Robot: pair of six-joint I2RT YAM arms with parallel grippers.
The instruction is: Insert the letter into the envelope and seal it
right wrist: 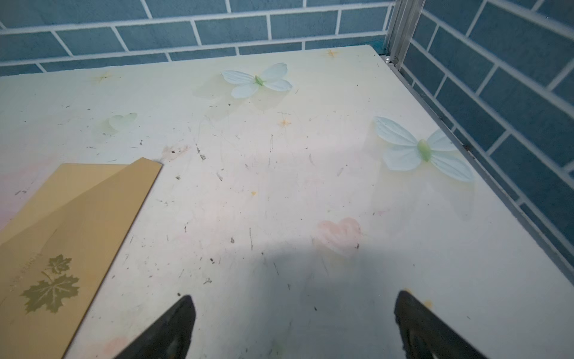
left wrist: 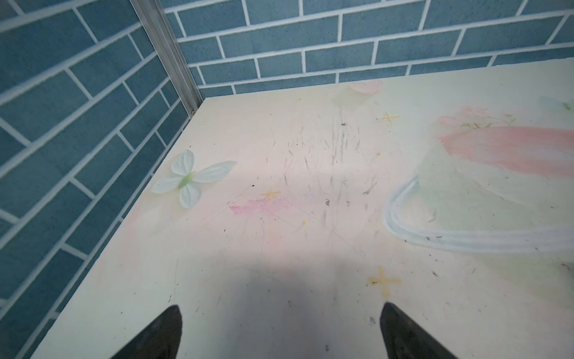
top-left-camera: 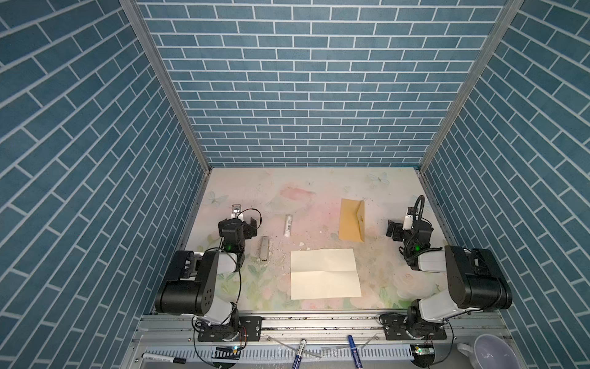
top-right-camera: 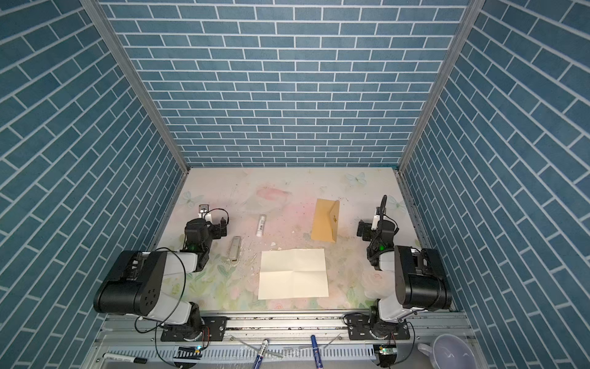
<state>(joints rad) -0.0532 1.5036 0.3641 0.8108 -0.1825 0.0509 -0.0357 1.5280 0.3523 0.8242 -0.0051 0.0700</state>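
Tan envelope [top-left-camera: 352, 220] near right gripper [right wrist: 294, 295], untouched; cream letter [top-left-camera: 325, 274] close by.

L arm [top-left-camera: 198, 281], R arm [top-left-camera: 472, 281]: black motor housings, white link shells. Black hose [top-left-camera: 417, 203] over R wrist, thin cables on L. Green LED [top-left-camera: 228, 247] nr each wrist. Base plates [top-left-camera: 252, 326] black, w/ screws. Fingertips [left wrist: 161, 335] black, pointed.
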